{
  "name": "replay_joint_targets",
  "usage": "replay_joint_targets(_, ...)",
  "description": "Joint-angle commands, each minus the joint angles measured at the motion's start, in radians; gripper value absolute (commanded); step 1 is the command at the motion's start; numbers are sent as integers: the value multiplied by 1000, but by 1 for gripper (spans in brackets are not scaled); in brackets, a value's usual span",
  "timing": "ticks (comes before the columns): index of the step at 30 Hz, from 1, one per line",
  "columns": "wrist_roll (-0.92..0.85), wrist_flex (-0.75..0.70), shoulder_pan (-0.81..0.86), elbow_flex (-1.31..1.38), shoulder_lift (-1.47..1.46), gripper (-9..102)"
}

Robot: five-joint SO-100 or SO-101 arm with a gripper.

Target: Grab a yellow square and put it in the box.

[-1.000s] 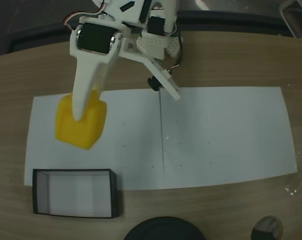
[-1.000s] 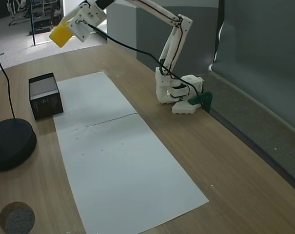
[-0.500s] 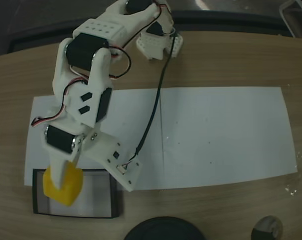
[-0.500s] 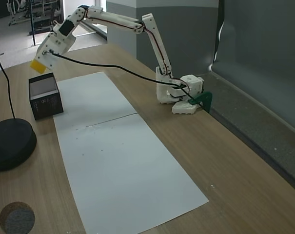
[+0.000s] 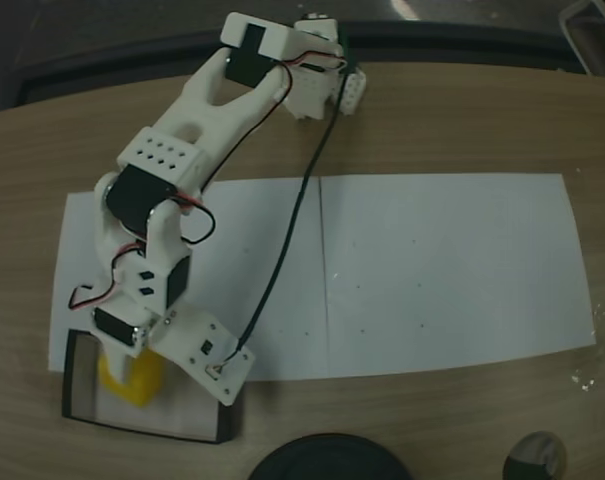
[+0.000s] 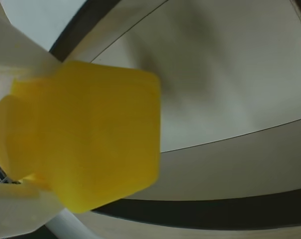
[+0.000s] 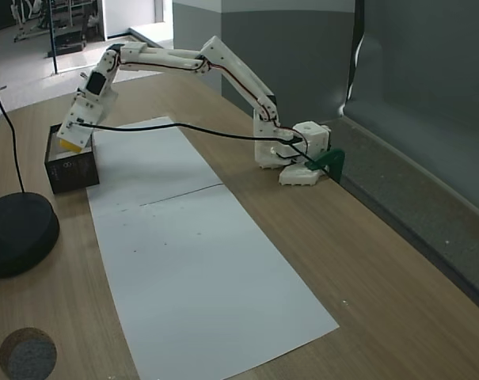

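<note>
We are seeing the claw [image 5: 122,362] gripping the yellow square [image 5: 130,375] and holding it inside the box [image 5: 77,385] at lower left of a fixed view, cube filling the wrist view's left [image 6: 85,134], worktop [image 5: 462,120] under white paper [image 5: 432,270].

Yellow square [image 6: 90,134] over box [image 6: 230,99] floor

Dim, even light; blurred close-up wrist view.
</note>
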State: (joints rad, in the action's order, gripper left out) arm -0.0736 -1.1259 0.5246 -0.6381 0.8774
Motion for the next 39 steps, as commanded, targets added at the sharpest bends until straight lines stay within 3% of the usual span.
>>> replay_joint_targets(1,49,-14,17,80,46,22)
replay_joint_targets(4,64,-94,17,140,44,34)
replay_joint_targets(7,69,-184,12,247,44,31)
replay_joint_targets(16,61,-614,-75,893,66,3)
replay_joint_targets(24,117,-614,-167,543,509,2)
replay_joint_targets(39,117,-601,-428,-385,1397,1)
